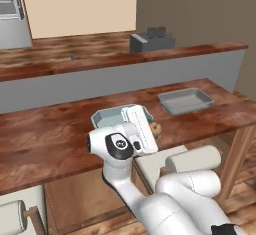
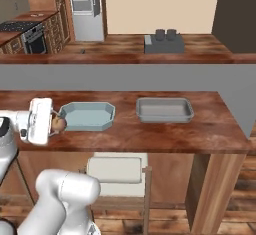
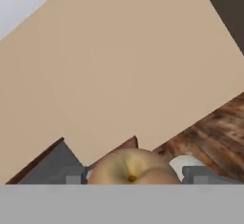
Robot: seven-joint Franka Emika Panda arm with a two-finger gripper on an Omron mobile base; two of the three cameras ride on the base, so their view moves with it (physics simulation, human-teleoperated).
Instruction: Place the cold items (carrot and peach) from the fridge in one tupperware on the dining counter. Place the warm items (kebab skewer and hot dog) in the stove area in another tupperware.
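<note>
Nearest us, at the left edge of the right base view, the hand [image 2: 54,124] is clamped around the peach [image 2: 58,123], hovering just beside the blue-grey tupperware [image 2: 88,116] on the wooden worktop [image 2: 150,134]. This looks like the drop-off of the cold items; next it should carry the peach over that tub and release. Further along sits the grey tupperware [image 2: 164,109], and beyond, at the top, a coffee machine on the back counter [image 2: 120,49] before a beige wall.
</note>
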